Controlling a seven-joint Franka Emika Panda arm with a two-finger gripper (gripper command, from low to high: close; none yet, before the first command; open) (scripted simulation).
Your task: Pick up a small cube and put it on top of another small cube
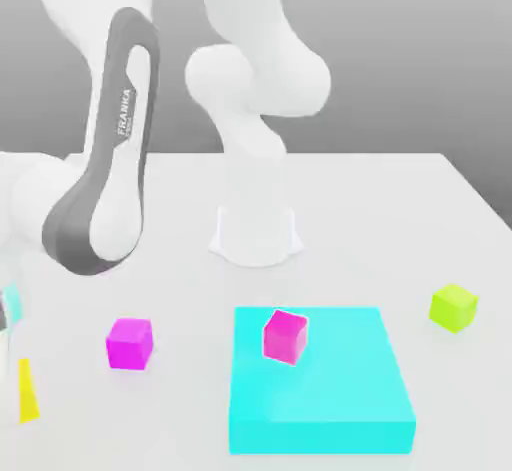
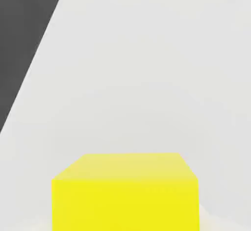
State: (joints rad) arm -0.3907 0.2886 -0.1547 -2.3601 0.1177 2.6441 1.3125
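Yellow cube (image 2: 125,193) close under the hand, at the table's (image 1: 400,209) edge on the exterior view's left.

Seen in the exterior view as a yellow sliver (image 1: 28,391) at the frame's far left, with the magenta cube (image 1: 130,344) just beside it toward the exterior view's right, apart and on bare table. Square-on in the hand view, near face toward the camera, no long axis to favour. Arm folded low and leaning out to that left side. Probably down at the cube, a finger on either side of it; fingers' state impossible to tell. Hot-pink cube (image 1: 286,336) sitting on the cyan block (image 1: 330,399), lime cube (image 1: 454,307) well apart.
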